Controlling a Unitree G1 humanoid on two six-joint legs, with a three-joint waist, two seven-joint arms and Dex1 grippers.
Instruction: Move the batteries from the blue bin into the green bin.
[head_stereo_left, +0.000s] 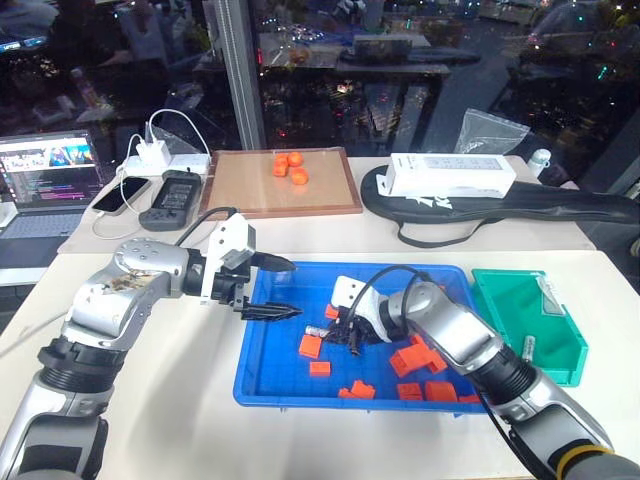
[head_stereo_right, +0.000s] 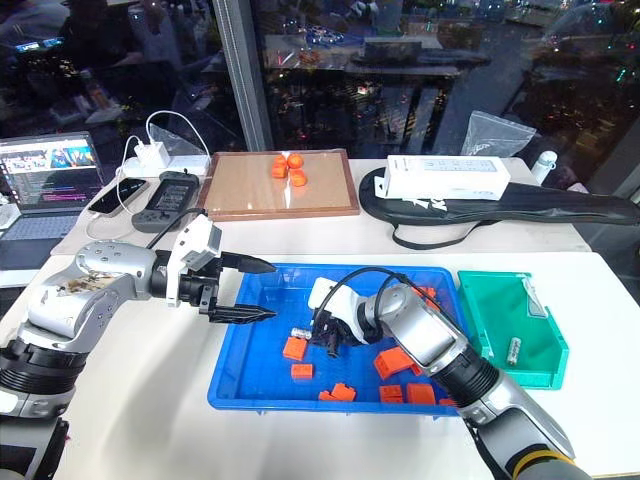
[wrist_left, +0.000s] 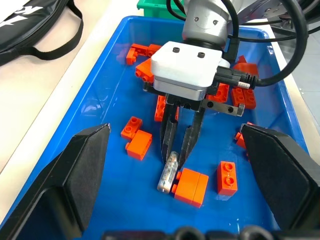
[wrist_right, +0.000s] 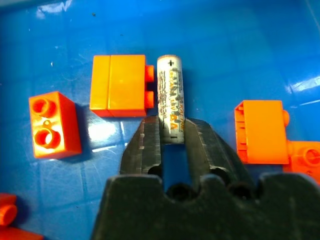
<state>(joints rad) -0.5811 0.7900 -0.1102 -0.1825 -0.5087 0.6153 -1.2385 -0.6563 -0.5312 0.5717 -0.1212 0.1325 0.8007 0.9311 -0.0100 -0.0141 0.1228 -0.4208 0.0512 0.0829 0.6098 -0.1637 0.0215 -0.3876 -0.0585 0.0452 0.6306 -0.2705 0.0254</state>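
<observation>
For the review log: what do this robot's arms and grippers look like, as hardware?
Both arms are silver-grey metal shells with black ribbed joint collars. Each wrist ends in a white boxy housing with black screws, fed by a looping black cable. The left gripper and right gripper each carry two tapered black fingers; the right forearm shows a yellow band near the elbow.

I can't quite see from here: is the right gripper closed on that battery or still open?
Shut on it. The right gripper's fingers press both sides of the battery, which lies in the blue bin.
</observation>
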